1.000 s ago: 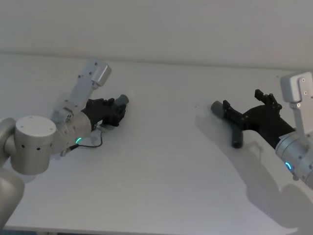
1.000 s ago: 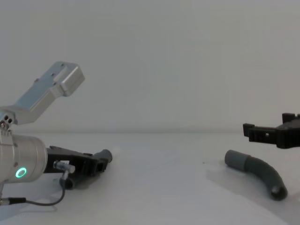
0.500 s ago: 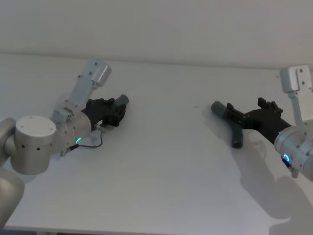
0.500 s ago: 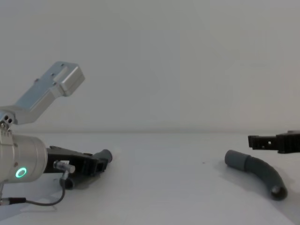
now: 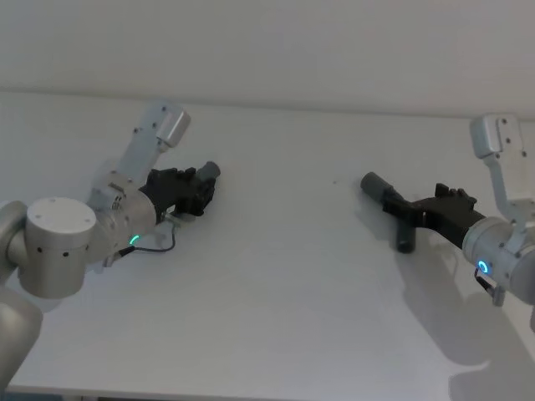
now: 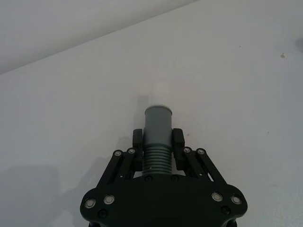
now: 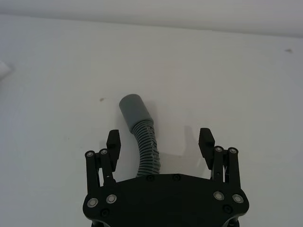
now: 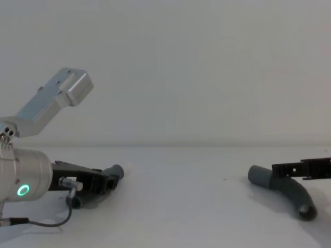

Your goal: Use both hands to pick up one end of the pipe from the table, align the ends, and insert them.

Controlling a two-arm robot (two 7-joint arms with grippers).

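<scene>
Left tool [image 6: 157, 142]: clamped on left hose [image 6: 157, 124] just behind its cuff, low over desk [image 5: 276, 276].
Right tool [image 7: 159, 142]: spread wide, straddling right hose [image 7: 135, 109] lying on desk.

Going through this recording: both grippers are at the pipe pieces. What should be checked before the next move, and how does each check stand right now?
1. Left gripper shut on the left pipe piece: ok, it clamps the corrugated part behind the cuff.
2. Grey tip clear ahead of that gripper: ok.
3. Right gripper open: ok.
4. Right pipe piece between its fingers: ok, but off-centre, nearer one finger.
5. Right gripper down at hose height: ok in the chest view.
6. Bore of the right piece's cuff unobstructed: cannot tell.
</scene>
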